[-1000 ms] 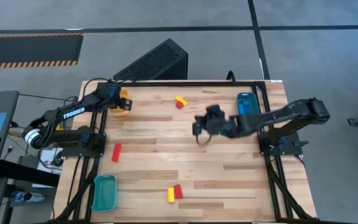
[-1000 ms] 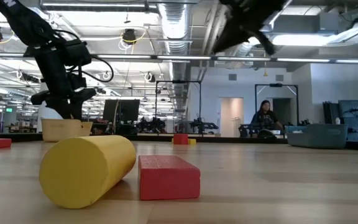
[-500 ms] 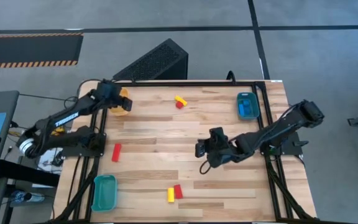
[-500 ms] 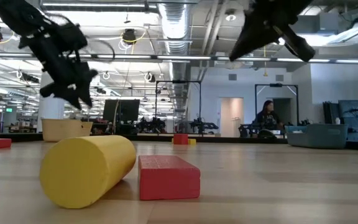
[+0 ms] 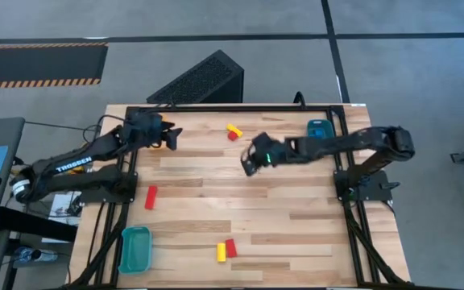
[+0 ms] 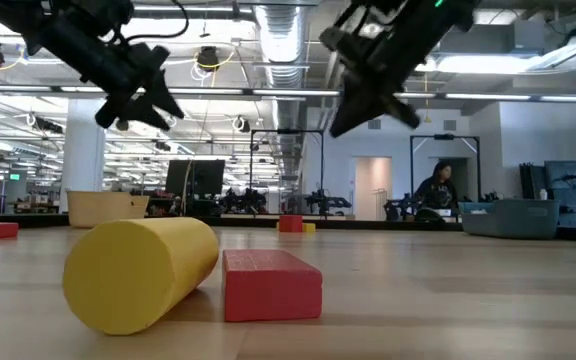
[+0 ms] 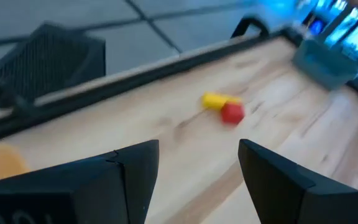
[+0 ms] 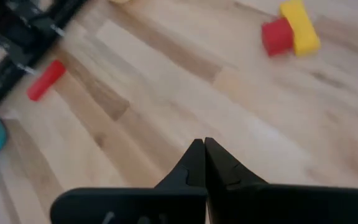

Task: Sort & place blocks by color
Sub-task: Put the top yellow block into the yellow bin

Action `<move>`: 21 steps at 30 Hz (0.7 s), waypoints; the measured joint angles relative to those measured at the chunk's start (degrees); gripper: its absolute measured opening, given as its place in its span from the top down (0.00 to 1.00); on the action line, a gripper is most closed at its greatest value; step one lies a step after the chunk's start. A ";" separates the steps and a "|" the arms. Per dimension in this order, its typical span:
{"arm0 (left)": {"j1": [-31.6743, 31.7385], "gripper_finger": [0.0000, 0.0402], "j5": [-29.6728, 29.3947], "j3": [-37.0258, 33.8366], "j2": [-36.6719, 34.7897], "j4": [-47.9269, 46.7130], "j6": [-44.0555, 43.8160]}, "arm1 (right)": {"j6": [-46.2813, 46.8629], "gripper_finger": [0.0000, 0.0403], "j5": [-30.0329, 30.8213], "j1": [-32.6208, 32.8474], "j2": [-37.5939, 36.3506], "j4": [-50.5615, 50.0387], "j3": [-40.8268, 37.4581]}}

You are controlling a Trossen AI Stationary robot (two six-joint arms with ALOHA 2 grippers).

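High view. You see the right gripper (image 5: 250, 159) raised over the middle of the table (image 5: 296, 234), just short of the red-and-yellow pair (image 5: 233, 131) near the far edge. The left gripper (image 5: 167, 134) hangs at the far left corner, over the yellow tray (image 5: 159, 146). A red bar (image 5: 151, 196) lies alone on the left side. A yellow block (image 5: 221, 253) and a red block (image 5: 231, 247) touch near the front edge. One teal tray (image 5: 134, 248) sits at the front left, another (image 5: 319, 129) at the far right. The loose blocks suggest that sorting is only partly done.

Low view. You see the front yellow block (image 6: 140, 273) as a cylinder lying on its side, and the red one (image 6: 271, 285) as a flat-faced brick against it. Both arms hang well above the table.

Left wrist view. The left fingers (image 7: 272, 177) stand apart and hold nothing. The far pair (image 7: 224, 106) lies beyond them.

Right wrist view. The right fingers (image 8: 192, 165) are pressed together and empty. A red cube (image 8: 276, 36) touches a yellow bar (image 8: 301, 26), and the lone red bar (image 8: 45, 79) lies well apart from them.
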 joint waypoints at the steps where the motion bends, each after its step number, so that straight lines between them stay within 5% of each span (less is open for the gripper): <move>1: -1.34 0.49 -1.27 0.00 0.31 1.59 -1.25 | -2.08 0.99 -2.33 -2.22 0.65 1.91 0.00; 12: -19.14 0.49 -11.90 0.09 0.52 4.57 -11.72 | -25.72 0.88 -19.63 -18.86 12.68 2.29 4.69; 21: -34.06 0.49 -23.84 0.09 0.54 2.96 -21.25 | -46.66 0.67 -19.78 -26.11 23.92 -9.75 18.86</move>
